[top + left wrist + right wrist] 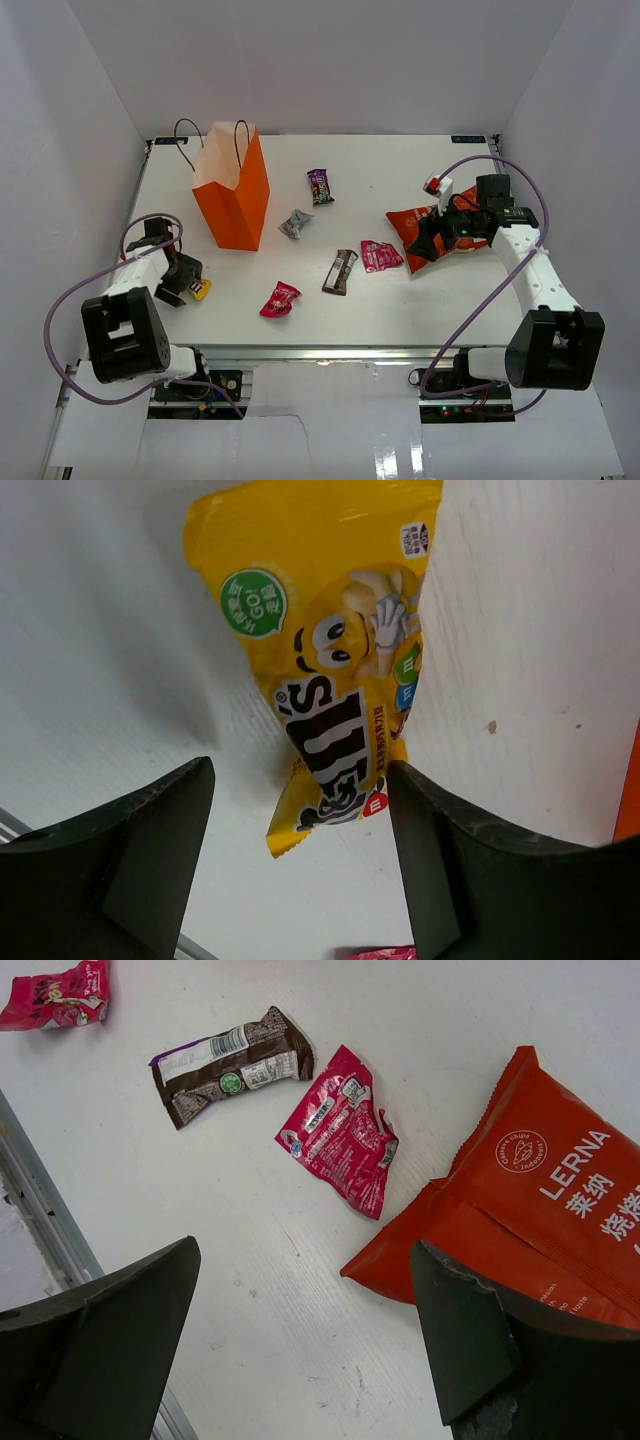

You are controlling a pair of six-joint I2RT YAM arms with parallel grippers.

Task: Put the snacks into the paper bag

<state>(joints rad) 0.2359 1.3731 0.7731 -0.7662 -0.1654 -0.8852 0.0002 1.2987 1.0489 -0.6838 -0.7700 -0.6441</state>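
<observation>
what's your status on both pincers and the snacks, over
Left pincer open, straddling yellow M&M's pack. Right pincer open over red-orange chip bag's edge. Orange paper bag upright, nothing between it and left pincer.

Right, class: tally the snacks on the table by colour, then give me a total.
Pink sweets: 2
Brown bar: 1
Purple sweet: 1
Silver sweet: 1
Yellow sweet: 1
Red-orange chip bag: 1
Total: 7
</observation>
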